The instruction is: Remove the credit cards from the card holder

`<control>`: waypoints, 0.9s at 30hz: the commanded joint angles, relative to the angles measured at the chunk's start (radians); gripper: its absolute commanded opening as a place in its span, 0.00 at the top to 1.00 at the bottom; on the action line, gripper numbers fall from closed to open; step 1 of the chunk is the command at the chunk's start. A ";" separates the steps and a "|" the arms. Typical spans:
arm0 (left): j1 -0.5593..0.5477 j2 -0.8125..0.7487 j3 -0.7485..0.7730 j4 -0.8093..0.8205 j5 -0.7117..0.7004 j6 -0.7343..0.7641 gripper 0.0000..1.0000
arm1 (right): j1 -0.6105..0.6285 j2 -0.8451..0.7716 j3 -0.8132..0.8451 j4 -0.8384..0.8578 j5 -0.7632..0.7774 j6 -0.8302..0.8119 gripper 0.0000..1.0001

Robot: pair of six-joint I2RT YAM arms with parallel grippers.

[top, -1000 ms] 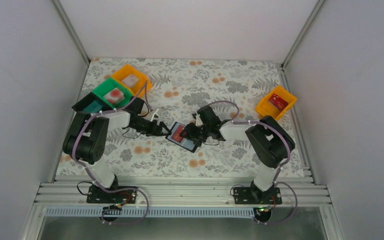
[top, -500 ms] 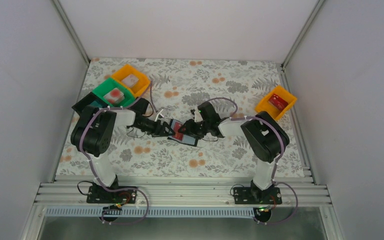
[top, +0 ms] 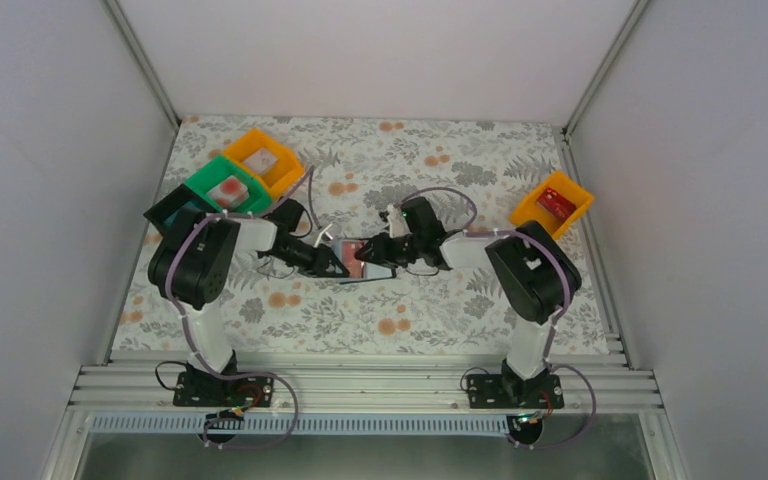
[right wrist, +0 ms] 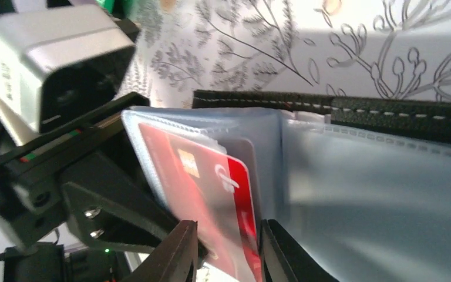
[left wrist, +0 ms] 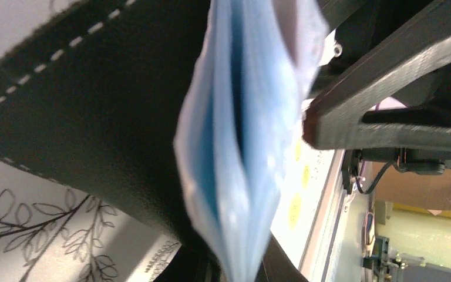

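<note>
The card holder point(top: 346, 246), black outside with grey-blue pocket leaves, hangs tilted above the mid-table between both grippers. My left gripper point(top: 336, 263) is shut on the lower edge of its leaves point(left wrist: 241, 176); the pinch sits at the bottom of the left wrist view point(left wrist: 238, 273). The stitched black cover point(left wrist: 94, 117) fills that view's left side. A red credit card point(right wrist: 211, 194) sits in a clear pocket beside the black cover point(right wrist: 387, 111). My right gripper point(right wrist: 226, 252) is open, its narrowed fingers astride the card's lower edge. From above it point(top: 369, 251) meets the holder from the right.
An orange bin point(top: 263, 160), a green bin point(top: 225, 188) and a black bin point(top: 173, 208) stand at the back left. Another orange bin point(top: 552, 205) with a red item sits at the right edge. The left arm's grey wrist camera point(right wrist: 53, 70) is close to my right fingers.
The left gripper has shut on the card holder's leaves. The holder has moved up and back from lying flat. The right jaws have narrowed around the red card.
</note>
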 commanded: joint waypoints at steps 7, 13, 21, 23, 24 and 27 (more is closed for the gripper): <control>-0.008 -0.236 0.158 -0.156 0.003 0.261 0.98 | -0.087 -0.339 0.022 -0.161 -0.183 -0.305 0.63; -0.009 -0.415 0.210 -0.329 0.120 0.490 0.98 | -0.092 -0.491 0.114 -0.282 -0.222 -0.449 0.64; -0.030 -0.510 0.257 -0.433 0.206 0.598 0.98 | -0.071 -0.508 0.214 -0.329 -0.253 -0.472 0.76; -0.034 -0.522 0.258 -0.437 0.213 0.601 0.98 | -0.050 -0.515 0.222 -0.335 -0.248 -0.484 0.79; -0.035 -0.530 0.259 -0.440 0.219 0.605 0.97 | -0.041 -0.519 0.225 -0.341 -0.245 -0.488 0.79; -0.035 -0.556 0.254 -0.445 0.224 0.621 0.98 | -0.015 -0.534 0.223 -0.334 -0.240 -0.486 0.80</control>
